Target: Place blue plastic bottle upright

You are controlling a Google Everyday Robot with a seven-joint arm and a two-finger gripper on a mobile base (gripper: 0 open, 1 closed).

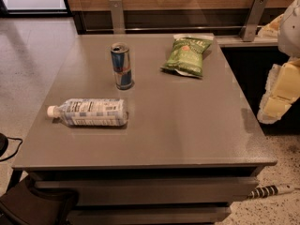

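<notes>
One blue plastic bottle (89, 112) lies on its side at the left front of the gray table (187, 135), cap pointing left. One drink can (122, 65) stands just behind it, and one green chip bag (186, 55) lies farther back. The gripper (280, 93) hangs past the table's right edge — it is open. The floor (28, 55) is pale.

Blue plastic bottle (91, 112): pale blue-white label; can (122, 67) blue-silver; bag (186, 55) green; gripper (280, 95) cream, far right
</notes>
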